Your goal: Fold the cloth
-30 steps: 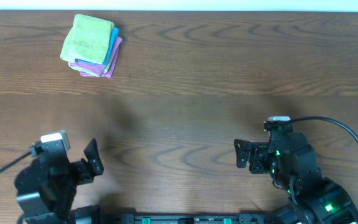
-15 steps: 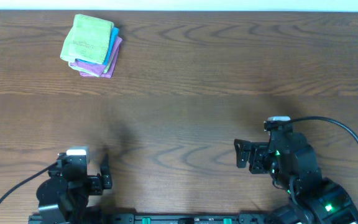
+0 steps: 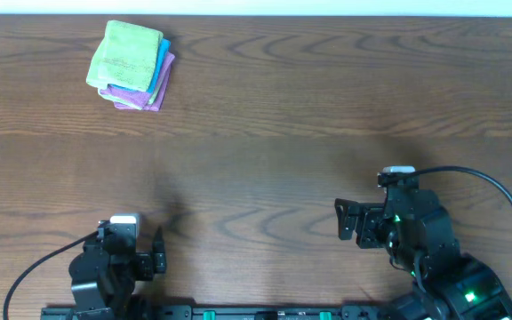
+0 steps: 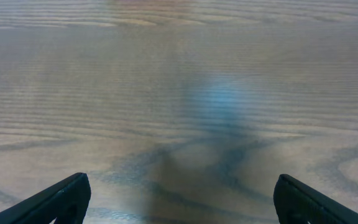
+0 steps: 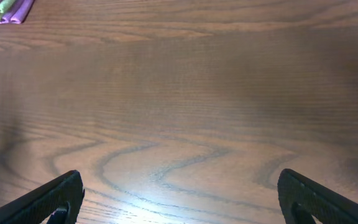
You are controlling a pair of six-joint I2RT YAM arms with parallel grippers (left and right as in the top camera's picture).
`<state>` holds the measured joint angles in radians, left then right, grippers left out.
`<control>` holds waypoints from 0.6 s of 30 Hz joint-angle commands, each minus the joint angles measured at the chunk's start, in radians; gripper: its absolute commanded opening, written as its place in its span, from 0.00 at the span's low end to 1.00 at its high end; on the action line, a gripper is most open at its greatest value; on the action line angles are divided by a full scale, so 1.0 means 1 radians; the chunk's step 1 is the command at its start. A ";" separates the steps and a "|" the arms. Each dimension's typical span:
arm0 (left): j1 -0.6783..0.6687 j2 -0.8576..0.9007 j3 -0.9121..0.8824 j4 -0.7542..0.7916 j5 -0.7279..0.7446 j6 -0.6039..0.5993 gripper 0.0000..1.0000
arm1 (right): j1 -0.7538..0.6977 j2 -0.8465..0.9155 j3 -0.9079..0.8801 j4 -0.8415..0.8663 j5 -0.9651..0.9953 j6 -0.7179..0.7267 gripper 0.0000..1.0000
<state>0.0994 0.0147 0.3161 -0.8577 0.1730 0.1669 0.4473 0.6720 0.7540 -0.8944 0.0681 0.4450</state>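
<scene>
A stack of folded cloths (image 3: pixel 131 66), green on top with blue and purple beneath, lies at the table's far left. Its corner shows at the top left of the right wrist view (image 5: pixel 5 10). My left gripper (image 3: pixel 156 252) is open and empty near the front edge at the left; its wrist view (image 4: pixel 179 199) shows only bare wood between the fingers. My right gripper (image 3: pixel 345 220) is open and empty near the front at the right, its fingers wide apart over bare wood in its wrist view (image 5: pixel 180 196). Both grippers are far from the cloths.
The brown wooden table (image 3: pixel 283 142) fills the view. A black cable (image 3: pixel 496 187) loops from the right arm along the right side. A rail runs along the front edge (image 3: pixel 256 313).
My left arm has drawn back toward the front edge and shifted right, its gripper now lower and more tucked in. The right arm and the cloths have not moved.
</scene>
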 commanded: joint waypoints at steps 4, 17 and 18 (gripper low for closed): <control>-0.025 -0.011 0.000 0.002 -0.027 0.039 0.95 | -0.010 -0.004 0.000 0.000 0.010 0.014 0.99; -0.025 -0.010 0.000 -0.009 -0.027 0.039 0.95 | -0.010 -0.004 0.000 0.000 0.010 0.014 0.99; -0.025 -0.010 0.000 -0.009 -0.027 0.039 0.95 | -0.010 -0.004 0.000 0.000 0.010 0.014 0.99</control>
<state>0.0799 0.0147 0.3161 -0.8642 0.1562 0.1886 0.4473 0.6720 0.7544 -0.8944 0.0681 0.4450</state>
